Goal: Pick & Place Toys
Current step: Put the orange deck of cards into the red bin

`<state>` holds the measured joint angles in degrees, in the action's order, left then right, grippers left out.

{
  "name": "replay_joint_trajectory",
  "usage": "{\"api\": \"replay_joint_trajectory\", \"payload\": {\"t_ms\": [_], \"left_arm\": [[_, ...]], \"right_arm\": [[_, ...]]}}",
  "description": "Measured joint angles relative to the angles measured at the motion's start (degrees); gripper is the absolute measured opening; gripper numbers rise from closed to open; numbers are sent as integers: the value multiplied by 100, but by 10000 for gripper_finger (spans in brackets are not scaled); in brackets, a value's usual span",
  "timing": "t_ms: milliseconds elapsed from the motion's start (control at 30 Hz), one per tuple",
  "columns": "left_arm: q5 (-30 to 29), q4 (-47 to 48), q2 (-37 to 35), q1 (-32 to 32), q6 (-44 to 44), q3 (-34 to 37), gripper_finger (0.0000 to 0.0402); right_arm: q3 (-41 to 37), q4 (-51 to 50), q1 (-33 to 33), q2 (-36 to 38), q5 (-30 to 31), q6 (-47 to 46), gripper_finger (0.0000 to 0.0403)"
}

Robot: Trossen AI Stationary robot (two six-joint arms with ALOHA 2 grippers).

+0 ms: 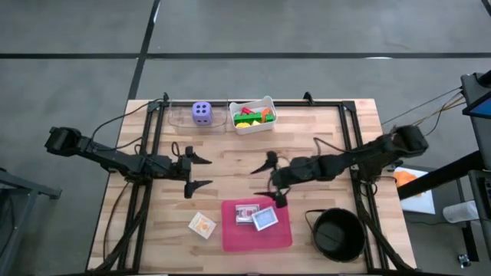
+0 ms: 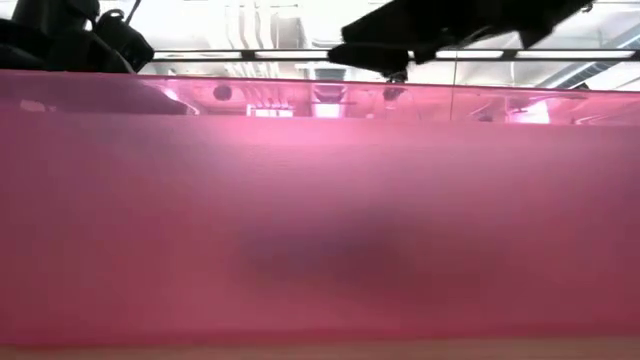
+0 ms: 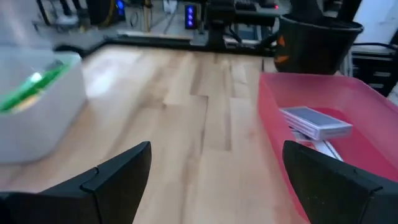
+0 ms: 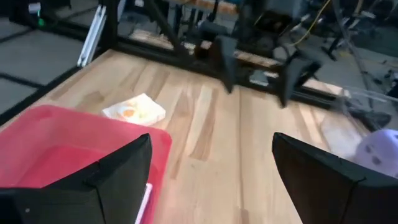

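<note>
A purple die [image 1: 202, 112] sits in a clear tray at the table's far edge. Beside it, coloured blocks [image 1: 253, 115] fill a white tub [image 1: 265, 125]. Two cards [image 1: 255, 216], one blue-backed [image 3: 316, 122], lie in a pink tray [image 1: 230, 234] near the front. An orange card [image 1: 202, 225] lies flat on the wood left of the tray, also seen in the right wrist view [image 4: 134, 111]. My left gripper [image 1: 207, 172] hovers open at centre-left. My right gripper [image 1: 267, 184] hovers open above the tray's far edge. Neither holds anything.
A black bowl [image 1: 335, 234] stands at the front right, right of the pink tray. The tray's wall [image 2: 320, 220] fills the low view. Bare wood lies between the two grippers and between the tub and the tray.
</note>
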<state>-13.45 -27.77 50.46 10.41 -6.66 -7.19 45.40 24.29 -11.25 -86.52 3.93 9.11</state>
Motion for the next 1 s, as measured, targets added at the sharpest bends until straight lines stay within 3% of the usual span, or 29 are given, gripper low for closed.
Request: {"api": "replay_joint_trajectory", "payload": {"t_ms": [167, 333, 533, 700, 1000], "left_arm": [[108, 558, 17, 126, -421, -160, 384], [420, 878, 77, 687, -717, -409, 391], [263, 2265, 242, 1417, -1612, -1131, 398], [320, 2918, 788, 1747, -2061, -1849, 399], [357, 4330, 2220, 2110, -2085, -3075, 400]], "right_arm": [[-737, 378, 59, 677, 67, -33, 330], [-1218, 420, 59, 1090, 136, -18, 330], [-1548, 442, 59, 1237, 144, -28, 330], [-1612, 494, 59, 1199, 145, -34, 330], [-1615, 595, 59, 1176, 145, -100, 330]]}}
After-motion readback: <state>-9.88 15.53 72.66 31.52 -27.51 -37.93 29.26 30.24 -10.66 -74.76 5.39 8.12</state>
